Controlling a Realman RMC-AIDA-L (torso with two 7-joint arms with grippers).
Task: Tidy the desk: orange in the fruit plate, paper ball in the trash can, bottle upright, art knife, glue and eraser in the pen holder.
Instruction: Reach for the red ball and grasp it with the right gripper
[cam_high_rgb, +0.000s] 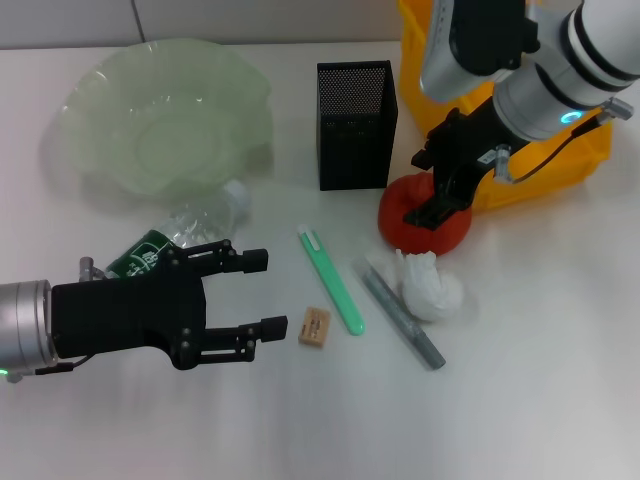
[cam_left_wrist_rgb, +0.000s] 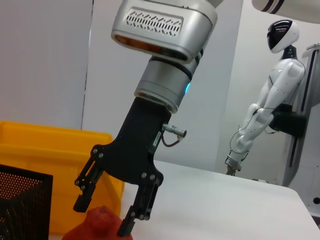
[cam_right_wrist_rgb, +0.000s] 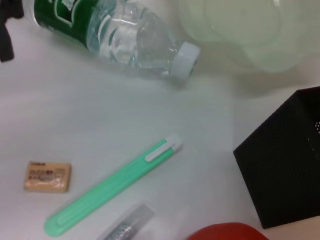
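A: Straddling the orange (cam_high_rgb: 424, 222), the right gripper (cam_high_rgb: 441, 203) stood spread, fingers not yet clenched, just beside the pen holder (cam_high_rgb: 356, 124).

B: Left gripper (cam_high_rgb: 250, 295) released too, near the eraser (cam_high_rgb: 314, 327).

A: Nothing tidied: fruit plate (cam_high_rgb: 168, 120) bare, bottle (cam_high_rgb: 180, 235) lying, art knife (cam_high_rgb: 332, 280), glue (cam_high_rgb: 402, 315), paper ball (cam_high_rgb: 430, 283) loose.

B: Labels?

A: Bottle's green; writing unreadable.
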